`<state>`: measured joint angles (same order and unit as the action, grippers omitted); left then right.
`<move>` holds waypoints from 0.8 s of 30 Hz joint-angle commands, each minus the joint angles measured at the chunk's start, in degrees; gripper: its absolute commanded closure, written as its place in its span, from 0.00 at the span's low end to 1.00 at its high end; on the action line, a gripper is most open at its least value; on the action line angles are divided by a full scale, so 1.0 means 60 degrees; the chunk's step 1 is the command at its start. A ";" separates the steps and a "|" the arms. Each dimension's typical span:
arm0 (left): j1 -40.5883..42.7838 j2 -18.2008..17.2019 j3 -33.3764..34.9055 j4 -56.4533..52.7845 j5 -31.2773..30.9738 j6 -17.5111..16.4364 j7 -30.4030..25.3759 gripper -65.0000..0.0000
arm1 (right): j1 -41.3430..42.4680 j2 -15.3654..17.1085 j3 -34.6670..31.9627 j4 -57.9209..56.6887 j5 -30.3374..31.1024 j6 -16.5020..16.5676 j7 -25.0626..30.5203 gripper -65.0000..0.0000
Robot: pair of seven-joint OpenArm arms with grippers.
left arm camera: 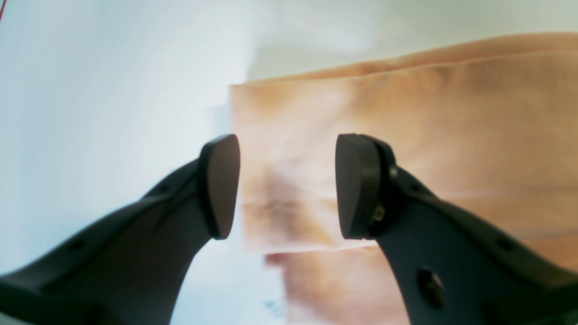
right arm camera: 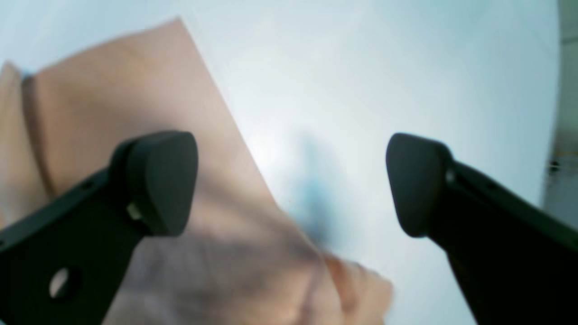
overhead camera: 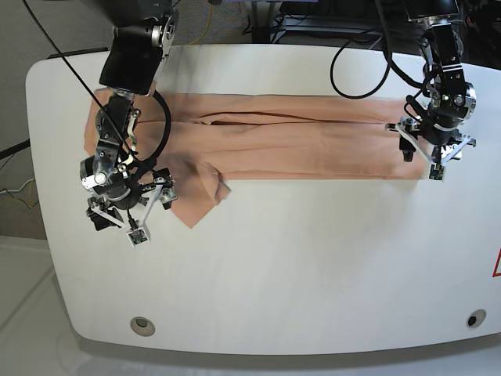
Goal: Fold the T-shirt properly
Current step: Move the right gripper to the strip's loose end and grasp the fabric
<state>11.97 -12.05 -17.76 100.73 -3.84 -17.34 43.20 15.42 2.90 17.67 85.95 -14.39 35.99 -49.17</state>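
Note:
The peach T-shirt [overhead camera: 297, 141] lies flat as a long folded strip across the back half of the white table [overhead camera: 313, 274], with one sleeve corner [overhead camera: 200, 205] sticking out toward the front. My left gripper [overhead camera: 420, 157] hovers over the strip's right end. In the left wrist view this left gripper [left arm camera: 286, 185] is open, with the T-shirt [left arm camera: 451, 126] edge below the gap and nothing held. My right gripper [overhead camera: 125, 215] is at the strip's left end. Seen from the right wrist, the right gripper [right arm camera: 291, 180] is wide open over the T-shirt [right arm camera: 135, 90] edge and holds nothing.
Black cables [overhead camera: 368, 55] hang over the table's back edge. Two round holes [overhead camera: 141, 323] [overhead camera: 472, 319] sit near the front corners. A red mark [overhead camera: 495, 266] shows at the right edge.

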 commanded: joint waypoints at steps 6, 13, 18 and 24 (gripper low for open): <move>-0.0038 -0.0138 -0.0066 0.0216 0.0031 0.0055 -0.0204 0.53 | 0.0675 0.0052 0.0036 -0.1380 0.0076 -0.0057 0.0803 0.04; -0.0038 -0.0138 -0.0066 0.0216 0.0031 0.0055 -0.0204 0.53 | 0.0793 -0.0168 0.0036 -0.2157 0.0076 -0.0115 0.1330 0.04; -0.0038 -0.0138 -0.0066 0.0216 0.0031 0.0055 -0.0204 0.53 | 0.0895 -0.0197 0.0139 -0.2714 0.0076 -0.0115 0.1682 0.04; -0.0053 -0.0138 -0.0066 0.0216 0.0031 0.0055 -0.0204 0.53 | 0.0910 -0.0212 0.0505 -0.3183 0.0076 -0.0115 0.2033 0.04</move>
<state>12.34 -12.14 -17.96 100.77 -3.44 -17.17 43.27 19.33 0.97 20.51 67.35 -14.24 35.73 -38.52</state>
